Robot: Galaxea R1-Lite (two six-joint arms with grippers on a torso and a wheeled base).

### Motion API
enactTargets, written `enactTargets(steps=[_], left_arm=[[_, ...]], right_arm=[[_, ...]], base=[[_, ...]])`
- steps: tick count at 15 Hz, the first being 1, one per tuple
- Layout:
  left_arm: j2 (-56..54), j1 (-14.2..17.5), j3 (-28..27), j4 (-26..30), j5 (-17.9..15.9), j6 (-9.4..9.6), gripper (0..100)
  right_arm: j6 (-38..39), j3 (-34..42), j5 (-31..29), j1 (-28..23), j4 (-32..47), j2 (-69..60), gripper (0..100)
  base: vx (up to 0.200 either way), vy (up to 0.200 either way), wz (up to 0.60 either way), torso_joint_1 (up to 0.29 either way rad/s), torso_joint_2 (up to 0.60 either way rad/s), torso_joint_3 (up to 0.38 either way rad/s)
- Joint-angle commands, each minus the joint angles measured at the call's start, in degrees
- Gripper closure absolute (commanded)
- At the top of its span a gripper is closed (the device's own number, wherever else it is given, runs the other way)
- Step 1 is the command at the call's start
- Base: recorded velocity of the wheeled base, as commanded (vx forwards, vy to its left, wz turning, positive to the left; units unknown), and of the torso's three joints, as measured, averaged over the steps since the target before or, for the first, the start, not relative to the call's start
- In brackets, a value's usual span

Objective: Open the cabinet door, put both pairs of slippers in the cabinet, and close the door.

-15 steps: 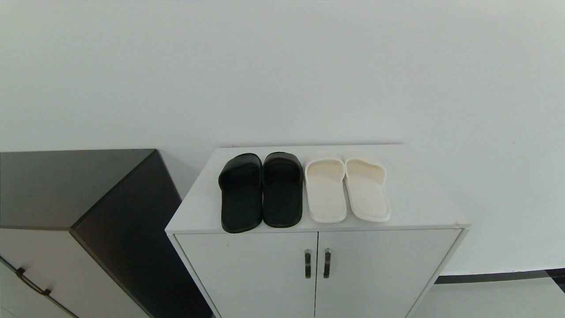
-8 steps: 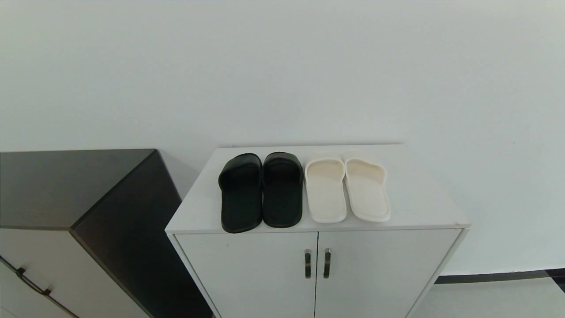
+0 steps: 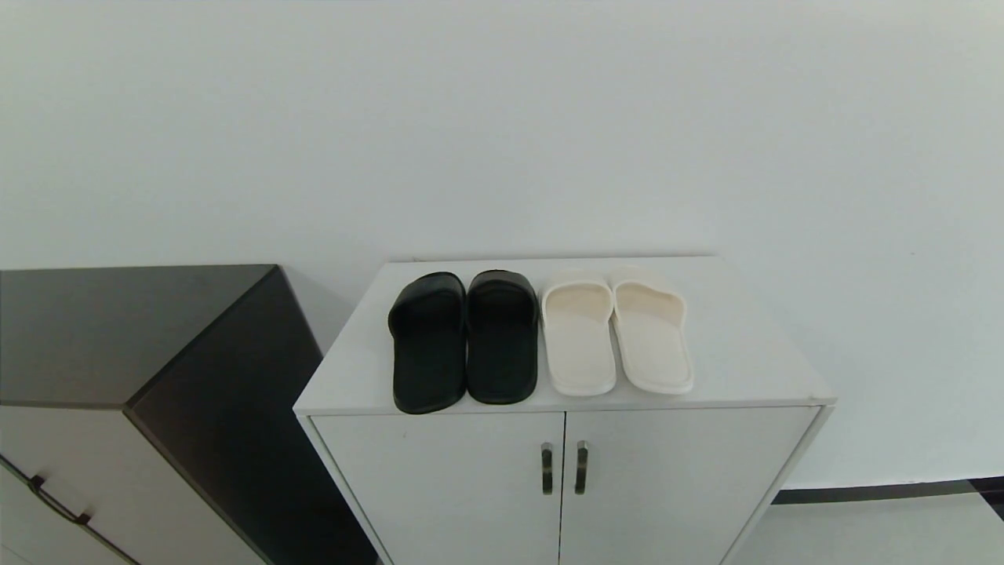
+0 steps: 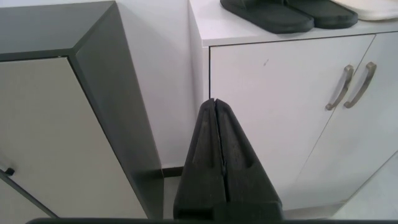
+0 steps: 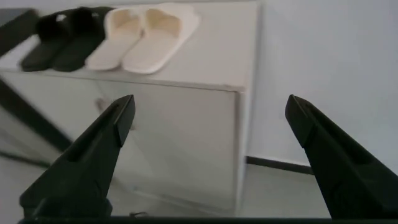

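Note:
A white two-door cabinet (image 3: pixel 439 471) stands against the wall with both doors closed and two metal handles (image 3: pixel 561 468) at the centre seam. On its top lie a pair of black slippers (image 3: pixel 464 339) and, to their right, a pair of cream slippers (image 3: pixel 616 332). My left gripper (image 4: pixel 215 109) is shut and empty, low in front of the left door (image 4: pixel 280 112). My right gripper (image 5: pixel 211 109) is wide open, level with the cabinet's right front corner (image 5: pixel 239 90), apart from it. The slippers also appear as black slippers (image 4: pixel 289 11) and cream slippers (image 5: pixel 143 34).
A dark cabinet with a pale drawer front (image 3: pixel 118 369) stands close to the left of the white cabinet, with a narrow gap between them. Light floor (image 3: pixel 878 534) and a dark skirting strip lie to the right. A plain white wall is behind.

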Motion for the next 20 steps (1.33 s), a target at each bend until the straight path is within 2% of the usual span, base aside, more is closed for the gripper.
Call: enactTargets(steps=[1, 2, 4, 7, 9, 11, 14, 18, 20], left_arm=[[0.0, 0.0, 0.0, 0.0, 0.0, -0.03, 100], [0.1, 0.0, 0.0, 0.0, 0.0, -0.03, 100], [0.1, 0.1, 0.0, 0.0, 0.0, -0.03, 100], [0.0, 0.0, 0.0, 0.0, 0.0, -0.03, 100], [0.1, 0.0, 0.0, 0.0, 0.0, -0.03, 100], [0.1, 0.0, 0.0, 0.0, 0.0, -0.03, 100], [0.1, 0.0, 0.0, 0.0, 0.0, -0.03, 100], [0.0, 0.0, 0.0, 0.0, 0.0, -0.03, 100], [0.1, 0.1, 0.0, 0.0, 0.0, -0.03, 100]], right_arm=[[4.9, -6.7, -5.4, 15.2, -3.4, 17.9, 0], [7.2, -8.7, -10.5, 22.2, -4.1, 22.8, 0], [12.0, -14.4, -13.6, 28.2, -5.3, 29.7, 0], [13.5, -21.7, -14.7, 30.4, -5.3, 37.2, 0], [13.6, -28.2, -24.9, 33.3, -5.9, 46.1, 0], [13.6, -30.9, -30.5, 35.5, -9.2, 51.2, 0], [13.3, -37.4, -39.3, 35.9, -13.5, 60.8, 0], [13.1, -44.7, -46.4, 36.2, -13.4, 67.9, 0], [13.1, -46.4, -47.2, 36.2, -13.4, 70.4, 0]], base=[[0.0, 0.0, 0.0, 0.0, 0.0, 0.0], [0.0, 0.0, 0.0, 0.0, 0.0, 0.0], [0.0, 0.0, 0.0, 0.0, 0.0, 0.0], [0.0, 0.0, 0.0, 0.0, 0.0, 0.0], [0.0, 0.0, 0.0, 0.0, 0.0, 0.0], [0.0, 0.0, 0.0, 0.0, 0.0, 0.0], [0.0, 0.0, 0.0, 0.0, 0.0, 0.0], [0.0, 0.0, 0.0, 0.0, 0.0, 0.0], [0.0, 0.0, 0.0, 0.0, 0.0, 0.0]])
